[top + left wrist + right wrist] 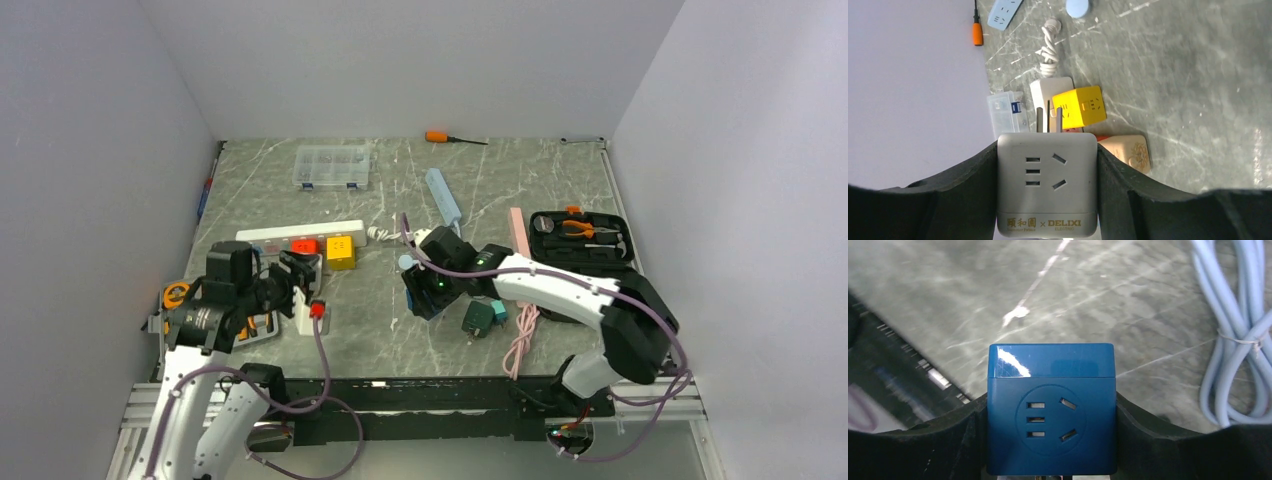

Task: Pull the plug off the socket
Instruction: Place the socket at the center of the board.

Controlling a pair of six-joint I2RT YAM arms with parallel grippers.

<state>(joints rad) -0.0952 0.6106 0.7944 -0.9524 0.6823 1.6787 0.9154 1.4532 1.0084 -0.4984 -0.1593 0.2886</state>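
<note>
Left wrist: yellow cube [1080, 106], white strip [1047, 91] beyond gripped plug [1047, 182].

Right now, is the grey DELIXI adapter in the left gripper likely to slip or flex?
Probably rigid: the grey DELIXI adapter is a boxy moulded block. Its smooth flat sides might slip, though the left gripper clamps both squarely. Set down, it shouldn't roll.
</note>
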